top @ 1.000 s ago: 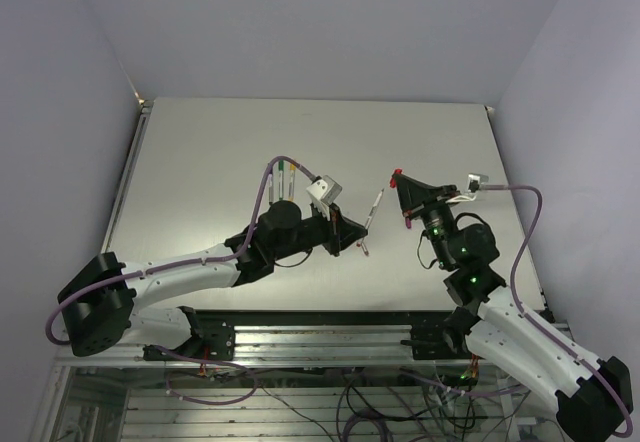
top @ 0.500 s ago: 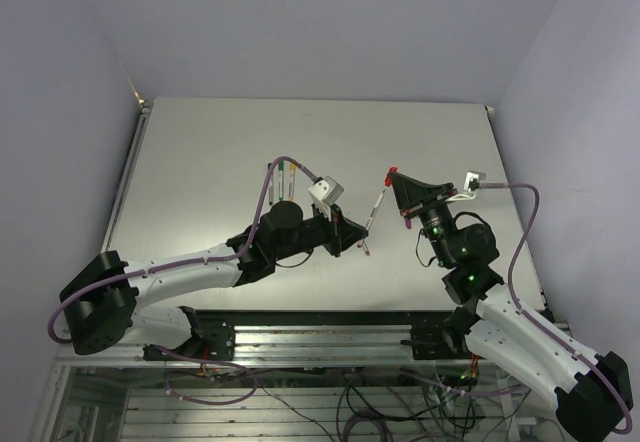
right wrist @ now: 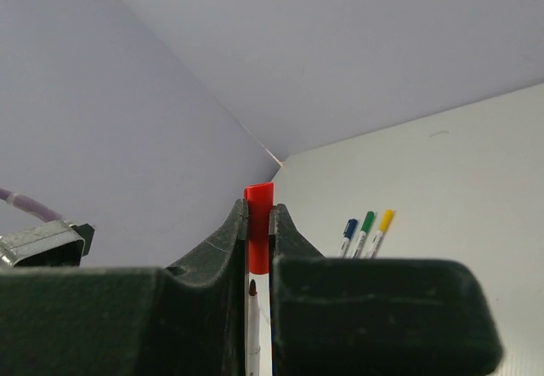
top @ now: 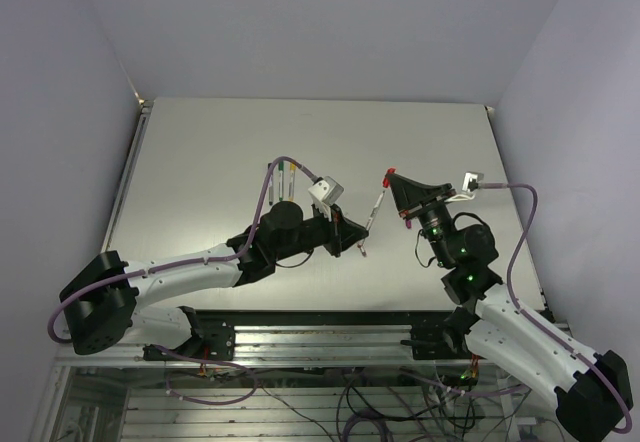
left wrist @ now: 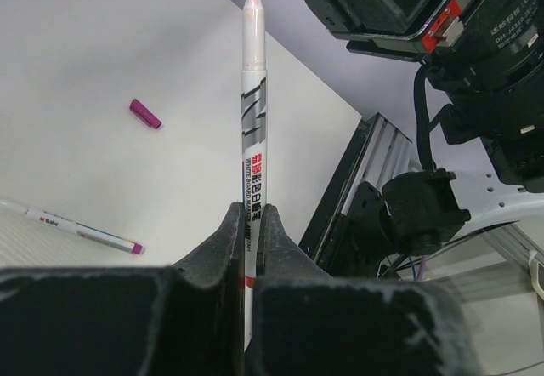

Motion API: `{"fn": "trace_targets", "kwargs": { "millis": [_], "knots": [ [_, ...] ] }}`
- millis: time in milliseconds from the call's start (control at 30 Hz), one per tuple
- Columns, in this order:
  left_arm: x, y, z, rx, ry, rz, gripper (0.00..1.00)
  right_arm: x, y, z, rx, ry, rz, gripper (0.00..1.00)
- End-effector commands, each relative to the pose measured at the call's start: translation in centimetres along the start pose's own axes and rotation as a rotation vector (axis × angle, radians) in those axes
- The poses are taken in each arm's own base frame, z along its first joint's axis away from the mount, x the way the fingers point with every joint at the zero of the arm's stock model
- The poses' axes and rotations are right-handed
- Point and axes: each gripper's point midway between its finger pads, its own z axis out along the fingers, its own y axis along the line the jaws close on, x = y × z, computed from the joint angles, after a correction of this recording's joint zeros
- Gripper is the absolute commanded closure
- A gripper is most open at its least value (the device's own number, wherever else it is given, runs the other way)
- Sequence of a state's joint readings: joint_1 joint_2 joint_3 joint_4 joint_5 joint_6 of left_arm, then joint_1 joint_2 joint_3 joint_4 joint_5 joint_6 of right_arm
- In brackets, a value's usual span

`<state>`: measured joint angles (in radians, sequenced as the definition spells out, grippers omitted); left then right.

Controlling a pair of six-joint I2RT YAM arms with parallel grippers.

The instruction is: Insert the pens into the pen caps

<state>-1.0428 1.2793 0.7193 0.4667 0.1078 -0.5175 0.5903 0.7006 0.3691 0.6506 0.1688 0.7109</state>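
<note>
We count five thin pale grey-white marker pens and five short stubby coloured plastic caps.

Three pens lie side by side on the pale flat desk, near the left arm's wrist; each is seated in a cap, one in the dark blue cap, one in the green cap, one in the yellow-orange cap; these three caps are the only ones with a pen inside.

A fourth pen, the uncapped pen with a magenta tip, lies flat on the desk; the loose magenta cap lies on the desk apart from it, empty.

The fifth, the pen with a dark red tip, carries grey and red printing on its white barrel; the left end effector is clenched on its lower barrel and holds it off the desk, tip pointing away from the fingers.

The right end effector is clenched on the red cap, which stands up between its fingers, above the desk.

In the top view the dark red tip points toward the red cap and is near it; the two are apart, the pen not yet in the cap; both sit over the middle of the desk, between the two arms.
</note>
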Motion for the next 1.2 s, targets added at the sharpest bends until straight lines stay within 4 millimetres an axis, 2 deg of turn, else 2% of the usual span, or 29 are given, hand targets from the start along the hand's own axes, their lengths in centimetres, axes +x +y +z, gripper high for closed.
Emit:
{"fn": "trace_targets", "kwargs": {
  "millis": [0,667,1167],
  "knots": [
    [-2.0,-0.9,0.3,0.017,-0.071,-0.001,0.93,0.1,0.4,-0.1,-0.028,-0.007,0.020,1.00],
    [-2.2,-0.3,0.2,-0.013,-0.096,-0.017,0.93,1.0,0.4,-0.5,-0.038,0.028,0.050,1.00],
    [-4.0,-0.6,1.3,-0.010,-0.164,-0.034,0.93,4.4,0.6,-1.2,-0.091,0.165,0.065,1.00]
  ]
}}
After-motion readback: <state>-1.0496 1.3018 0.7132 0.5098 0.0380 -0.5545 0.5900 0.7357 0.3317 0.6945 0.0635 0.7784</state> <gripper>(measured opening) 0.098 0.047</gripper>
